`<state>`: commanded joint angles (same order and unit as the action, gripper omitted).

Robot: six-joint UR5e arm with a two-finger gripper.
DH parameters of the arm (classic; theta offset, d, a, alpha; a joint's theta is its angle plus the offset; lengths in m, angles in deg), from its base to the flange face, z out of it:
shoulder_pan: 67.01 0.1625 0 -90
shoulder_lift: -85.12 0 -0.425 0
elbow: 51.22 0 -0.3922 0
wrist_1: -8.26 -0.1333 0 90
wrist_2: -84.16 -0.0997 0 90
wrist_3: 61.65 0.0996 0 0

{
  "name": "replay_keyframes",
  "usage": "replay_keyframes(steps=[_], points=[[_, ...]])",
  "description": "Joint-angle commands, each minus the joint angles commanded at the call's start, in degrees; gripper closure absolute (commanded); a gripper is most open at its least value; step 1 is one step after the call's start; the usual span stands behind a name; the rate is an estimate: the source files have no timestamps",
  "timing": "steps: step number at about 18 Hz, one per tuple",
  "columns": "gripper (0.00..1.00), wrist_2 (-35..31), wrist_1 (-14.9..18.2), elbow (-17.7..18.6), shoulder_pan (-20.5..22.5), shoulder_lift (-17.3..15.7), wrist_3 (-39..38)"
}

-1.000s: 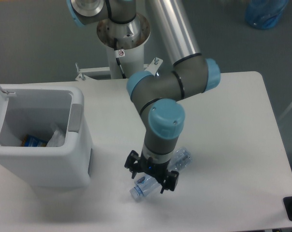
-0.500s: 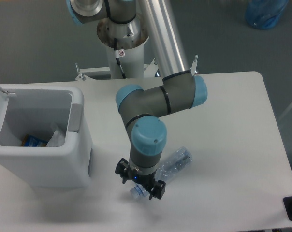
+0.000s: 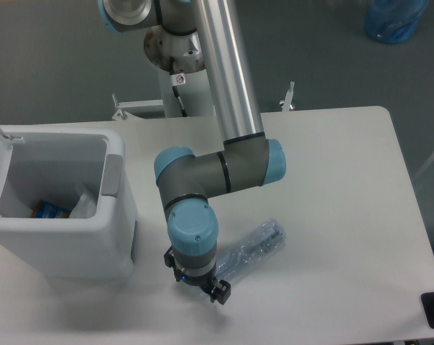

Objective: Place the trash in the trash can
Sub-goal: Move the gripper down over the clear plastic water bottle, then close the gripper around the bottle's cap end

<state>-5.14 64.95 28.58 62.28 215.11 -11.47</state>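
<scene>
Bottle (image 3: 254, 246) label unreadable; jaws over its end, gripper open; bin (image 3: 95, 251) lid open.

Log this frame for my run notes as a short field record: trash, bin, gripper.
bottle: clear plastic bottle lying on the white table, its lower-left end hidden under the arm's wrist
bin: white trash can, lid open, scraps inside
gripper: gripper low over the bottle's hidden end; jaws open
bottle in bin: no

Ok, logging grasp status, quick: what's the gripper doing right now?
Gripper: low over the cap end of the clear plastic bottle; the fingers are open.
</scene>
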Motion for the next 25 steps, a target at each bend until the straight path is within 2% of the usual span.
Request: replay_keyframes(steps=[1,3,7,11,12,17,19,25], points=[[0.16,0.0,0.0,-0.09,0.0,0.35,0.0],[0.27,0.0,0.0,-0.09,0.0,0.7,-0.09],[0.64,0.09,0.17,-0.18,0.0,0.7,-0.09],[0.97,0.17,0.09,-0.09,0.0,0.71,-0.09],[1.0,0.26,0.0,-0.17,0.0,0.7,0.09],[1.0,0.61,0.0,-1.49,1.4,0.09,0.0],[1.0,2.01,0.09,-1.84,2.63,-1.4,-0.09],[1.0,15.1,0.35,-1.76,7.11,-7.99,-0.62]])
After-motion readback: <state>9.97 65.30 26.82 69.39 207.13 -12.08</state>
